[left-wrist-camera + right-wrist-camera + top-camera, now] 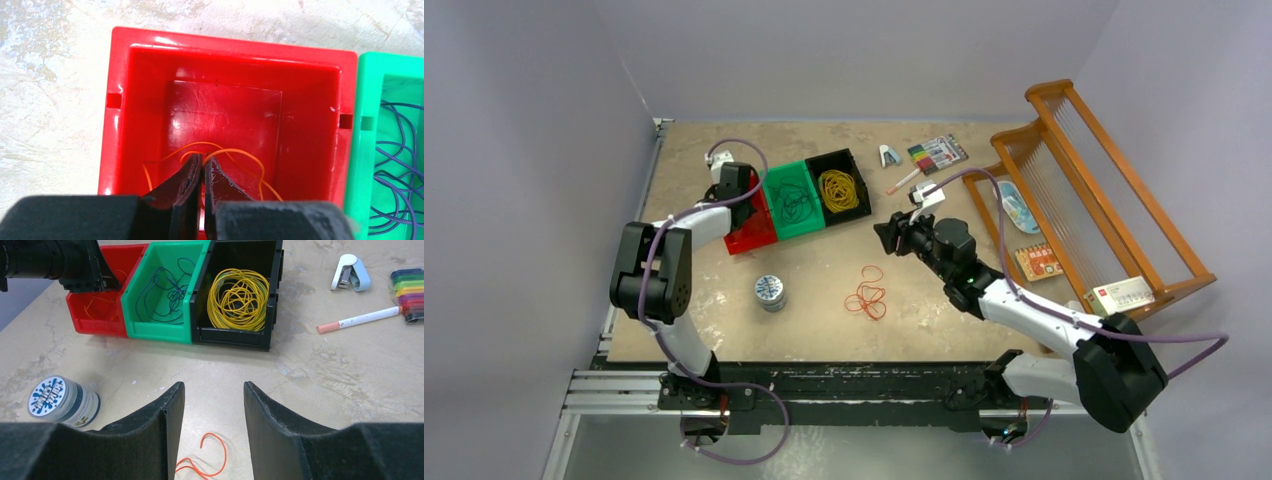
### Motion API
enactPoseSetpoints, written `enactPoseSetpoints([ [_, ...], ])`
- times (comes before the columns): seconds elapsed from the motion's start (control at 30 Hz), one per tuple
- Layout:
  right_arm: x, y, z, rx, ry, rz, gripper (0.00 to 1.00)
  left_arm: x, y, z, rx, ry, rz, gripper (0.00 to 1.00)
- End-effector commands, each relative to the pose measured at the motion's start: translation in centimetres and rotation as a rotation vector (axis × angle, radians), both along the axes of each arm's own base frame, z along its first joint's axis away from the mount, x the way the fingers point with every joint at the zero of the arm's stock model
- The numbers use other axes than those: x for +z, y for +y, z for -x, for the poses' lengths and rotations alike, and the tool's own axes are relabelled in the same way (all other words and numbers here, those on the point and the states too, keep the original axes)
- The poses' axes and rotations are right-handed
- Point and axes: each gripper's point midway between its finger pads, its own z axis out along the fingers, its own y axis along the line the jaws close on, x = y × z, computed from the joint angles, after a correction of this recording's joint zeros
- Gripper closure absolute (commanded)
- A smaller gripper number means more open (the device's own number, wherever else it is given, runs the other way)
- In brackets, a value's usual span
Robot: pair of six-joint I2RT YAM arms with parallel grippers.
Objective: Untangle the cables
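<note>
Orange cables [239, 152] | in red bin [230, 48], around closed left tool [202, 160], maybe pinched

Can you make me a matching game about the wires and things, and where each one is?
Things:
1. yellow cables
2. dark blue cables
3. left tool
4. round tin

Places:
A. in the green bin
B. on the bare table
C. in the black bin
D. reaching into the red bin

Pairs: 1-C, 2-A, 3-D, 4-B
</note>
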Motion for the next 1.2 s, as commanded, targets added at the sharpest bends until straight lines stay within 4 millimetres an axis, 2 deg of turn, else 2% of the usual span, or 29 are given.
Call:
enactPoseSetpoints([
  [0.0, 2.3, -0.7, -0.3, -0.041, -0.054, -0.039, 0.50, 3.4, 0.0, -2.0, 0.018, -0.096, -0.004, 0.93],
  [0.17, 2.5, -1.0, -0.5, -0.060, -0.056, -0.041, 0.49, 6.1, -0.1, -2.1, 0.023, -0.154, 0.012, 0.80],
  [0.33, 2.7, -1.2, -0.5, -0.077, -0.057, -0.051, 0.47, 8.4, 0.1, -2.0, 0.033, -0.188, 0.015, 0.72],
  [0.4, 2.7, -1.3, -0.6, -0.079, -0.058, -0.049, 0.47, 9.4, 0.2, -1.9, 0.038, -0.208, 0.018, 0.64],
  [0.6, 2.4, -1.4, -0.7, -0.093, -0.043, -0.052, 0.42, 11.7, -0.1, -1.6, 0.026, -0.247, 0.035, 0.60],
  [0.93, 1.7, -1.4, -0.9, -0.113, -0.005, -0.048, 0.41, 12.7, -0.6, 0.1, -0.008, -0.250, 0.072, 0.58],
  [1.07, 0.5, -1.5, -1.0, -0.132, 0.063, -0.024, 0.40, 13.0, -2.0, 1.2, -0.061, -0.254, 0.117, 0.58],
  [1.17, -1.0, -1.6, -0.8, -0.144, 0.134, 0.008, 0.38, 13.8, -4.1, 2.3, -0.109, -0.268, 0.120, 0.56],
])
